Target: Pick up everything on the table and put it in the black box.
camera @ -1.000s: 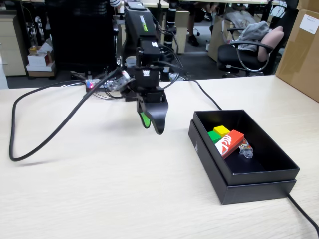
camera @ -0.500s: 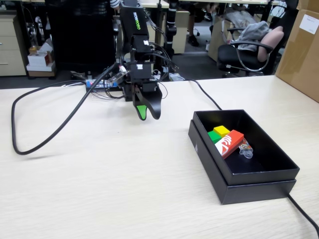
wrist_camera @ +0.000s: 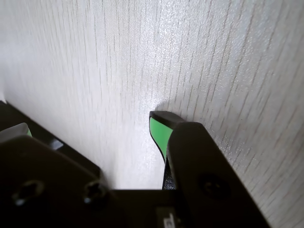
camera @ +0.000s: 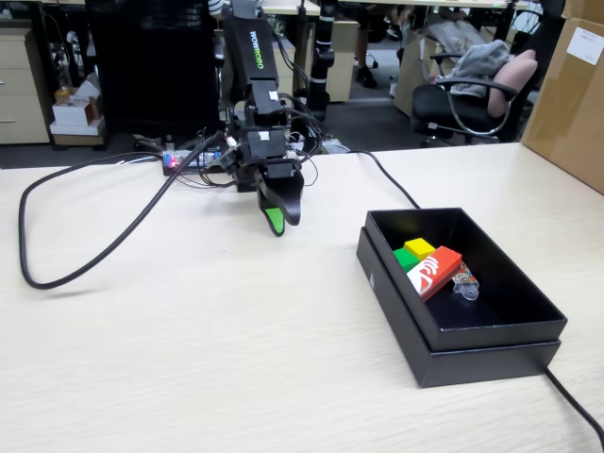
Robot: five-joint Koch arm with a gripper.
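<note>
Black box (camera: 491, 326) sitting on pale table (camera: 189, 359), holding yellow cube (camera: 419, 249), green cube (camera: 405, 259) and red block (camera: 434, 272) with white logo; lettering unreadable. Hanging left of box: gripper (camera: 279, 223), jaws together, empty, green-padded. Green writing on arm (camera: 257, 52), illegible.

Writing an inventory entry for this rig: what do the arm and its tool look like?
A black arm with green lettering down its upper link and loose black cables trailing across the table. The tool has curved black fingers, one faced in bright green.
</note>
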